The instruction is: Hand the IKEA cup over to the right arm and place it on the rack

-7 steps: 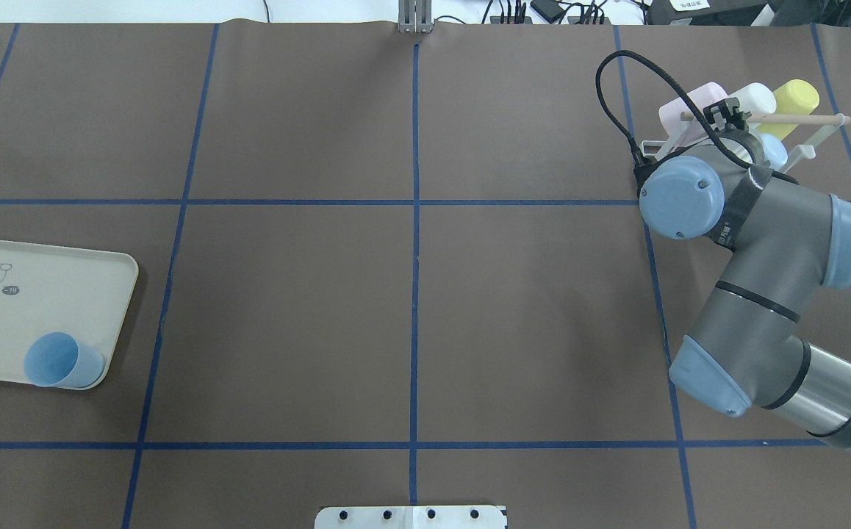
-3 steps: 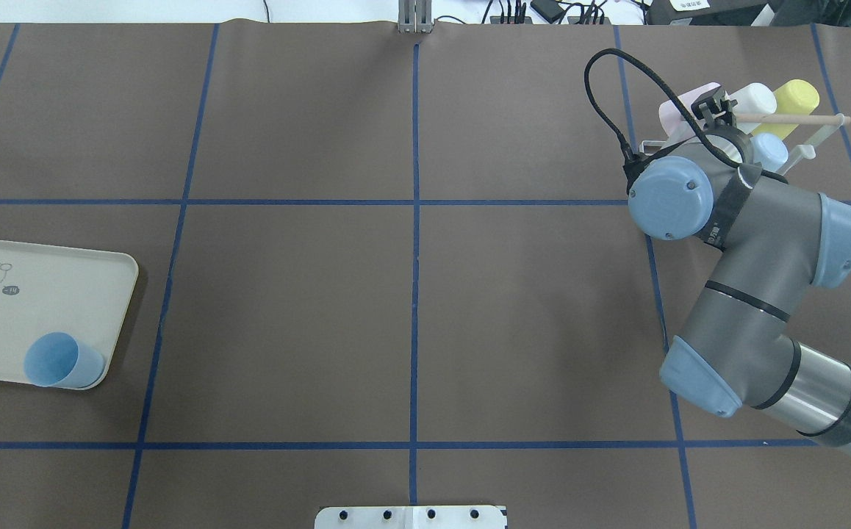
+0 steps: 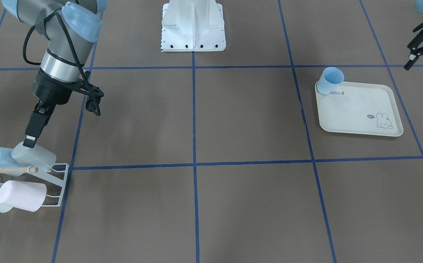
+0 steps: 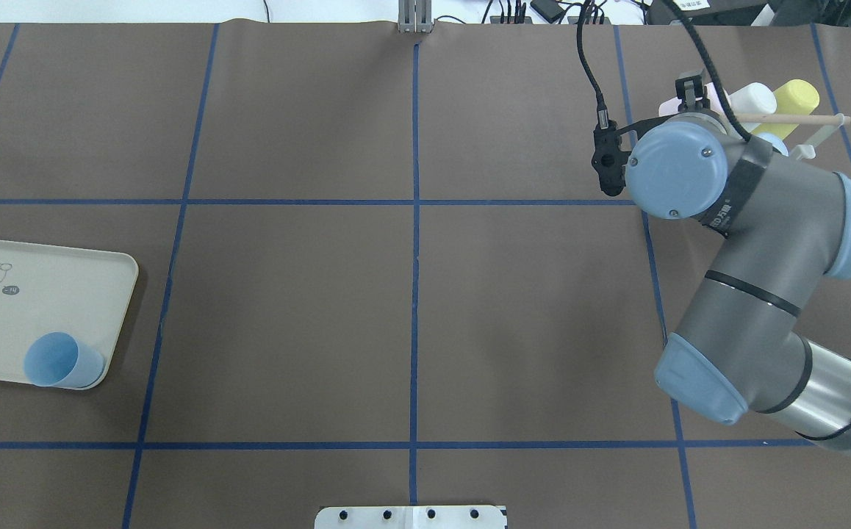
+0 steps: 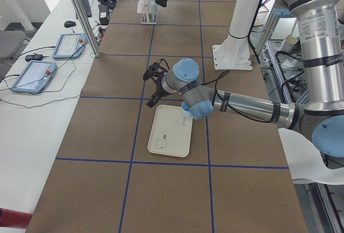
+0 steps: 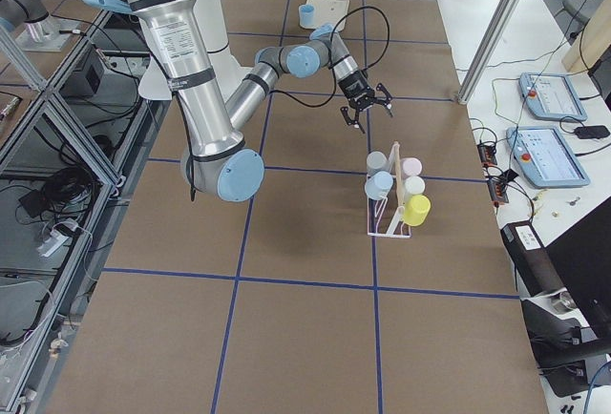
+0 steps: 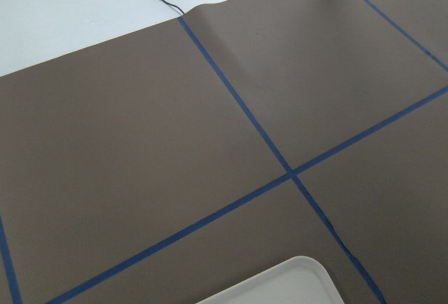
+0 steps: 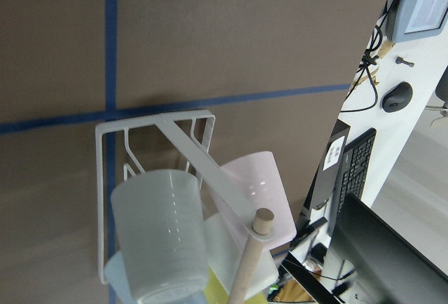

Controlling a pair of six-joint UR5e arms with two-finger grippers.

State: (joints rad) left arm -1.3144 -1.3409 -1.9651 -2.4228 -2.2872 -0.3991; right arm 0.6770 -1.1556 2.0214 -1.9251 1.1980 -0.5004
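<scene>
I am hovering my right gripper [image 3: 30, 140] over the rack [image 8: 182, 141], fingers apart, gripping nothing. My left gripper [image 5: 149, 89] is hanging spread and empty near the blue cup [image 3: 331, 81], which is sitting upright in the tray [image 3: 361, 109] corner.

The right arm [image 4: 763, 242] has silver-grey tubular links and rounded light-blue joint caps dotted with small screws. Black bands ring its links, one bearing white lettering. A thin black cable [image 4: 591, 73] loops off its wrist. The left arm [image 5: 247, 104] has the same colours. The white pedestal [image 3: 193, 25] has dark bolt holes along its base plate.
</scene>
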